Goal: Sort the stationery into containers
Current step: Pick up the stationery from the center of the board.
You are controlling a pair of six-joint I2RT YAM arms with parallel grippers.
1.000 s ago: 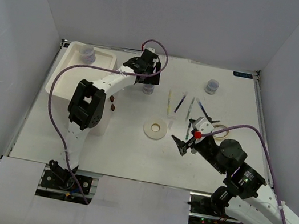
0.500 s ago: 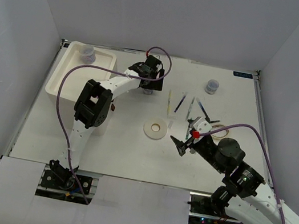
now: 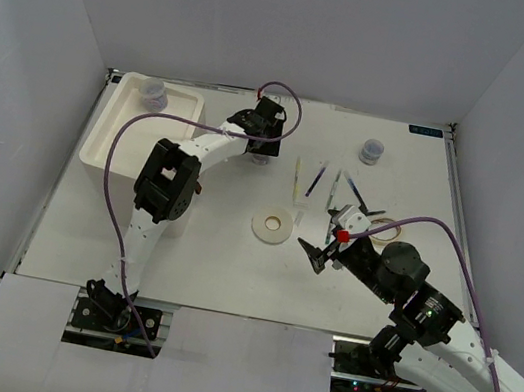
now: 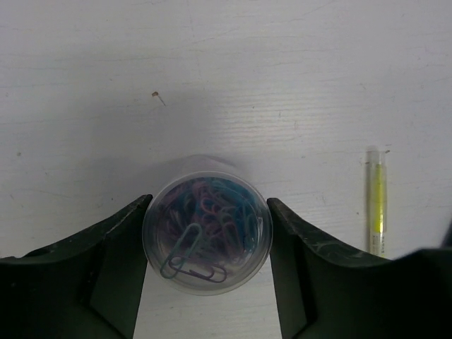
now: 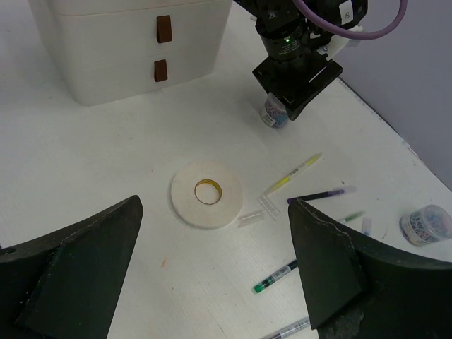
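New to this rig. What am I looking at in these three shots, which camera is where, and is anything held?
Two robot arms are bolted at the near edge of a white table. The overhead picture looks down from behind them. The other two come from a camera on each wrist, so the dark shapes at the bottom are that arm's own fingers.

On the table are a white drawer box with brown knobs, a flat cream tape ring, a yellow pen among other thin pens, and small clear round jars.

The left fingers straddle one clear jar of coloured paper clips, which stands on the table; whether they grip it cannot be told. The right fingers are wide open and empty, hovering near the tape ring.
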